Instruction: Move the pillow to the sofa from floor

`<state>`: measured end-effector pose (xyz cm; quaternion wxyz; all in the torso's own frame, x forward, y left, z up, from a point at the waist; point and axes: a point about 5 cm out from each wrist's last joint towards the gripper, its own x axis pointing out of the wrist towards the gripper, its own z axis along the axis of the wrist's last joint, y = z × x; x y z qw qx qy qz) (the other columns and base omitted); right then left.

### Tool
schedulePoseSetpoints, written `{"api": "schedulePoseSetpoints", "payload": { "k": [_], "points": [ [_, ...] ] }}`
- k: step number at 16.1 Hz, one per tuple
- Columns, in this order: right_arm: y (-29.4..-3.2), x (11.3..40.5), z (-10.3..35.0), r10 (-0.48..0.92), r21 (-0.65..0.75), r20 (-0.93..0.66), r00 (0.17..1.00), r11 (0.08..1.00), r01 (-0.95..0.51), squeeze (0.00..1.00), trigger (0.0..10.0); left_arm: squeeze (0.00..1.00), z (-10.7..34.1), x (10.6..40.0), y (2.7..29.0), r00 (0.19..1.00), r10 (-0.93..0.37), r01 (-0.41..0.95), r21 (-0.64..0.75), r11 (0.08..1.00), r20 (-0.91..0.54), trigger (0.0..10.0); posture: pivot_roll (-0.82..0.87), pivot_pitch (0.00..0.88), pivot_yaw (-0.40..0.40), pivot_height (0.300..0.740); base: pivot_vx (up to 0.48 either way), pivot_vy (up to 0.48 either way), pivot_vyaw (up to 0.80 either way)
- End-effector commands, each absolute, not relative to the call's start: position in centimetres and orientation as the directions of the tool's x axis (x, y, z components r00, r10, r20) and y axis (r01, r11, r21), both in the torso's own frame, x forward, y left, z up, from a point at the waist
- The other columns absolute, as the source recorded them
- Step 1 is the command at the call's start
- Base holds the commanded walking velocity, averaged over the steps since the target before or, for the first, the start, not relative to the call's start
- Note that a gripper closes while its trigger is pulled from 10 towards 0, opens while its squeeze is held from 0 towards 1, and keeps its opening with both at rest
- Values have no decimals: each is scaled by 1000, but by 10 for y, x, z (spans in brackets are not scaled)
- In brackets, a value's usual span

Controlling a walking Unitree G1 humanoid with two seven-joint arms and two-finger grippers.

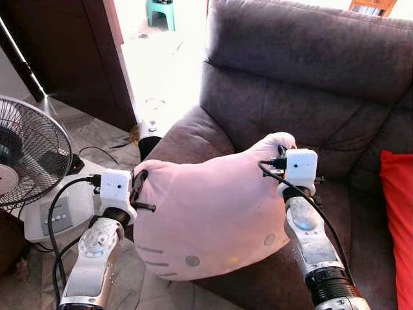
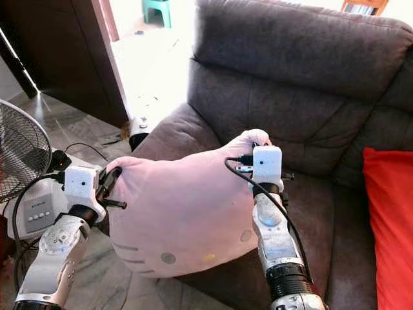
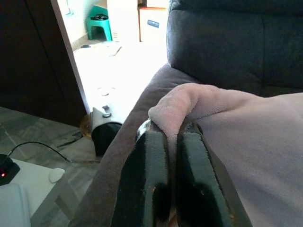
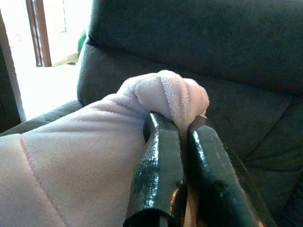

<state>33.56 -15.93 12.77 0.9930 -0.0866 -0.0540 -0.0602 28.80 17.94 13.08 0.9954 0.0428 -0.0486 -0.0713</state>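
A pale pink plush pillow (image 1: 210, 213) with a stitched cat face hangs between my two arms, held up over the dark grey sofa's (image 1: 310, 97) left armrest and seat front. My left gripper (image 3: 173, 137) is shut on the pillow's left ear, its black fingers (image 3: 147, 179) pinching the fabric. My right gripper (image 4: 182, 130) is shut on the pillow's right ear (image 4: 165, 92), close to the sofa's backrest. The pillow's lower edge droops below the seat's front.
A standing fan (image 1: 29, 155) and a white box with buttons (image 1: 58, 216) sit on the tiled floor at my left, with cables. A red cushion (image 1: 397, 213) lies on the sofa at right. A dark door (image 1: 71, 51) and a bright doorway lie behind.
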Motion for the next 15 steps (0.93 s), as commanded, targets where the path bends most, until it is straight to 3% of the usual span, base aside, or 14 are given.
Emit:
{"api": "schedulePoseSetpoints", "payload": {
  "k": [1,9,15],
  "points": [
    [-166,338,145,-139,-146,182,974,975,166,0,10000,0,152,291,185,974,-125,101,131,986,190,10000,137,116,-7,740,0,0,-763],
    [-163,341,144,-124,-152,164,979,977,149,0,10000,0,155,291,189,972,-99,70,137,988,214,10000,141,122,-14,740,0,0,-733],
    [-162,342,143,-116,-156,157,981,978,141,0,10000,0,151,292,177,970,-127,102,126,987,209,10000,139,121,-14,740,0,0,-727]
  ]
}}
